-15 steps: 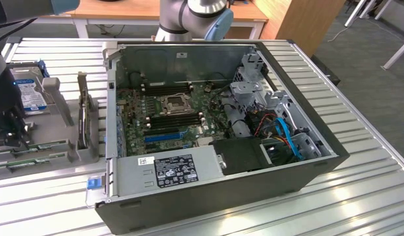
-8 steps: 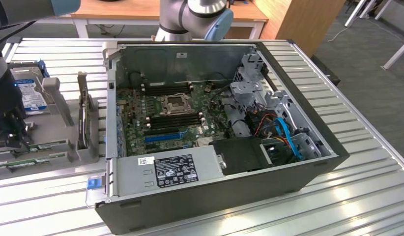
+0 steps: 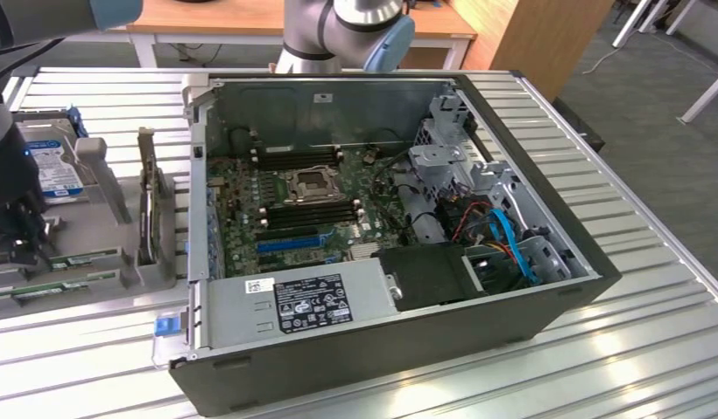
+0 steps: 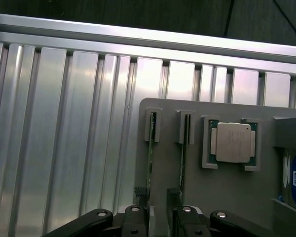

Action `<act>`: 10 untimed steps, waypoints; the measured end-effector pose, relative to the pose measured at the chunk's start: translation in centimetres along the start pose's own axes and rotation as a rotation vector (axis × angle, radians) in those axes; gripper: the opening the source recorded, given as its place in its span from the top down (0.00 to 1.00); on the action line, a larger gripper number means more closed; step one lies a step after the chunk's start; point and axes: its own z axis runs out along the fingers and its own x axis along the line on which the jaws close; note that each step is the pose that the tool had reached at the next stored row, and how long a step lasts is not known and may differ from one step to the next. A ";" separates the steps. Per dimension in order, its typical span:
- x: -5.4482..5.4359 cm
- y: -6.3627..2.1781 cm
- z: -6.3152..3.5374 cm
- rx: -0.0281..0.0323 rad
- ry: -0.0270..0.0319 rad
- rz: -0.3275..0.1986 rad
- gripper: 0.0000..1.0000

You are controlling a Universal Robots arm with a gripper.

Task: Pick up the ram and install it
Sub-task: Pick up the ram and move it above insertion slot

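In the exterior view, the tool [image 3: 21, 249] hangs low over a grey holder [image 3: 128, 262] on the ribbed table [image 3: 638, 349], at the exterior view's left of the open computer case [image 3: 394, 358]. The ram [image 3: 89, 257] stands on edge in that holder.

In the wrist view, the tool [image 4: 156, 210] has its fingers [image 4: 139, 207] apart, one on either side of the ram [image 4: 150, 153], not gripping it. A second stick [image 4: 184, 148] sits in the neighbouring slot, with a processor [image 4: 233, 143] beside it.

Neighbouring stick [image 4: 183, 153] crowds the ram [image 4: 150, 153] — open table [image 4: 64, 148] beyond.
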 end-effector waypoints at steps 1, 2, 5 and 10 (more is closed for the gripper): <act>0.1 0.01 0.01 0.0002 -0.0001 0.000 0.70; 0.2 0.03 0.01 0.0001 0.0000 0.000 0.70; 0.5 0.06 0.01 0.0001 0.0000 0.000 0.70; 0.6 0.07 0.00 0.0000 0.0000 0.000 0.70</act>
